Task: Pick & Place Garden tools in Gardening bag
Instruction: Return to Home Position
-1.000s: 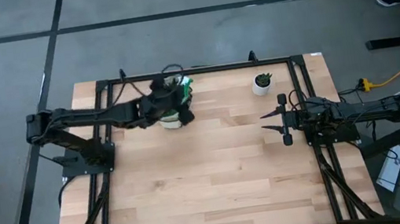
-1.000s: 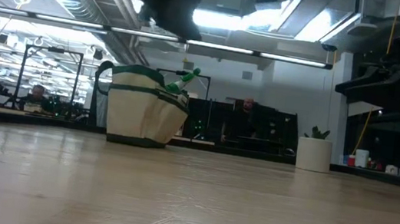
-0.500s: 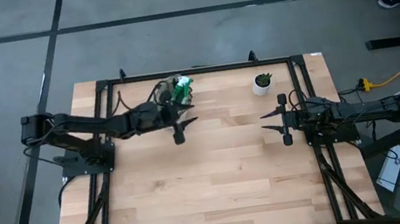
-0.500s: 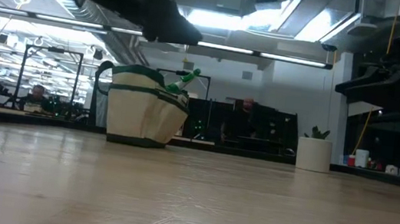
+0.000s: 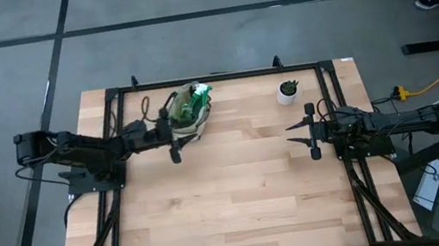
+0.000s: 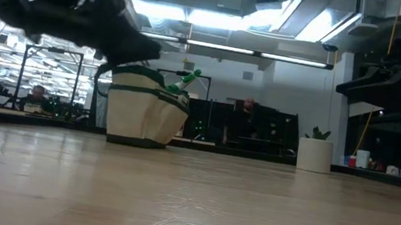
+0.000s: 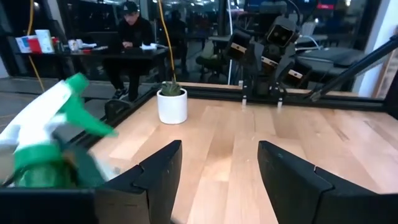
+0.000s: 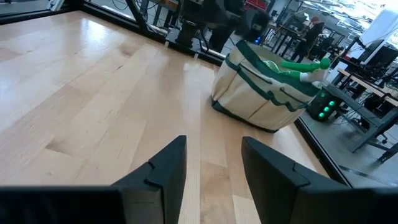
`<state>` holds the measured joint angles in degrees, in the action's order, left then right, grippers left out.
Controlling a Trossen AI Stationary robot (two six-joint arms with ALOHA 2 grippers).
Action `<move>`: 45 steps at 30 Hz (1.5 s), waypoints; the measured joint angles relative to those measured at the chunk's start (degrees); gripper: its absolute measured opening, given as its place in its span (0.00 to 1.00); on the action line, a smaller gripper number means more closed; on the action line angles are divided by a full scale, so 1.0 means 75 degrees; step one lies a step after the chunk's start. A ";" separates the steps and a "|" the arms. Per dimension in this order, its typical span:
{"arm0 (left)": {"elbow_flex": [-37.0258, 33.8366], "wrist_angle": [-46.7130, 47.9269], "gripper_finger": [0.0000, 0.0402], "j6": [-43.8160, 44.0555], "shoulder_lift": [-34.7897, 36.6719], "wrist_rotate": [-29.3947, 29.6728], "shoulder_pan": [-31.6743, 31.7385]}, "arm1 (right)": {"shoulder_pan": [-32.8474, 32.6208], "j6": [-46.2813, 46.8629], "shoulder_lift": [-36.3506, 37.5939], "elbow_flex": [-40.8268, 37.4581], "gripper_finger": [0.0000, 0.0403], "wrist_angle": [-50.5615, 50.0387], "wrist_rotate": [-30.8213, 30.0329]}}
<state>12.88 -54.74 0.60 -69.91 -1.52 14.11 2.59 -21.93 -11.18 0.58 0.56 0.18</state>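
In the high view, the gardening bag (image 5: 186,117) is seen at the upper centre of the table (image 5: 239,198), with the spray bottle (image 5: 199,98) lodged in it, head over the rim. The left gripper (image 5: 173,139) is held just beside the bag's lower-left edge. The right gripper (image 5: 301,132) is parked at mid-right, well apart from it.

In the low view, the bag is shown upright, left of centre.

In the left wrist view, the jaws are shown spread and empty, with the bottle at the left edge, outside them.

In the right wrist view, spread, empty jaws are likewise shown, with the bag far ahead at upper right.

No loose tool is seen, so the packing is judged done, and empty grippers are judged to suit parking.
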 joint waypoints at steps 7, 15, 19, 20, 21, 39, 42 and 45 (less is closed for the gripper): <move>-0.1415 -0.1130 0.52 0.0347 0.0956 0.0002 0.0097 | 0.0003 0.0001 0.0002 0.0000 0.39 0.0000 -0.0005; -0.1655 -0.0390 0.52 0.0422 0.2627 -0.0088 0.0572 | 0.0000 0.0000 0.0002 -0.0003 0.39 0.0000 -0.0005; -0.1655 0.0393 0.52 0.0456 0.3435 -0.0526 0.0999 | 0.0000 0.0000 0.0000 -0.0003 0.39 0.0000 -0.0014; -0.1655 0.0600 0.52 0.0512 0.3648 -0.0651 0.1094 | 0.0003 0.0000 0.0000 -0.0003 0.39 0.0000 -0.0014; -0.1655 0.0747 0.52 0.0547 0.3841 -0.0799 0.1183 | 0.0001 0.0000 0.0000 -0.0003 0.39 0.0000 -0.0014; -0.1652 0.3090 0.51 0.0187 0.6494 -0.0371 0.1501 | 0.0000 0.0000 -0.0003 -0.0003 0.39 0.0000 -0.0011; -0.1652 0.3616 0.51 0.0279 0.6919 -0.0294 0.1266 | 0.0000 0.0000 -0.0003 -0.0003 0.39 0.0000 -0.0008; -0.1652 0.3973 0.52 0.0289 0.7304 0.0055 0.0939 | 0.0000 0.0000 -0.0003 -0.0003 0.39 0.0000 0.0000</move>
<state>0.49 -24.94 2.77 -15.13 -1.11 21.16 2.59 -21.93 -11.20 0.56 0.56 0.18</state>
